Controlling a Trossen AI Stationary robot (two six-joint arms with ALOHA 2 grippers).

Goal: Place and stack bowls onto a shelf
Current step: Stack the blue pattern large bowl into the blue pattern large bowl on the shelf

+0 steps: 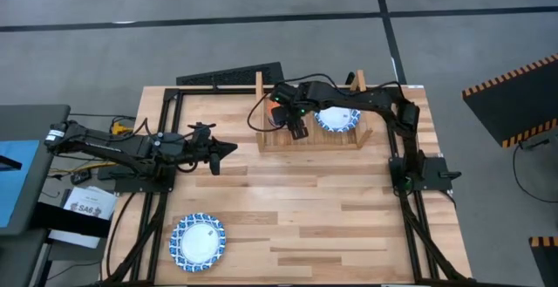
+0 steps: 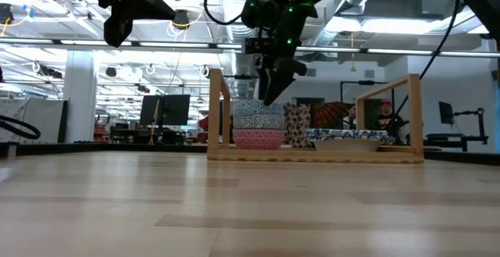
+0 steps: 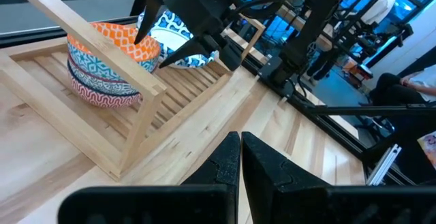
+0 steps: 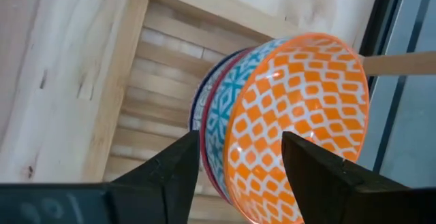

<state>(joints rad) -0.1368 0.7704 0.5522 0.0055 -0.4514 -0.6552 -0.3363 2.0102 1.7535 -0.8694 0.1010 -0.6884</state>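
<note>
The shelf (image 1: 310, 139) stands at the far middle of the desk (image 1: 288, 226), its two upright side boards rising at either end. Inside it, against the left side board, sits a stack of three small bowls: the red bowl (image 2: 258, 139) at the bottom, the blue bowl (image 2: 258, 116) on it, and the orange bowl (image 4: 300, 122) nested on top. Just beside that stack, toward the shelf's right side board, white bowls with blue patterned rims (image 1: 336, 119) lie flat on the slats; how many are piled there cannot be told.

The right claw (image 1: 298, 132) hangs over the stack at the shelf's left end, pointing down. Its fingers (image 4: 167, 173) are about half open, one inside the orange bowl and one outside it, and seem clear of its wall.

The left claw (image 1: 228, 149) waits above the desk, well to the left of the shelf and pointing toward it, its fingers (image 3: 225, 163) pressed together on nothing.

One more white bowl with a blue patterned rim (image 1: 197, 242) rests alone on the desk, well in front of the shelf, toward the near left corner.
</note>
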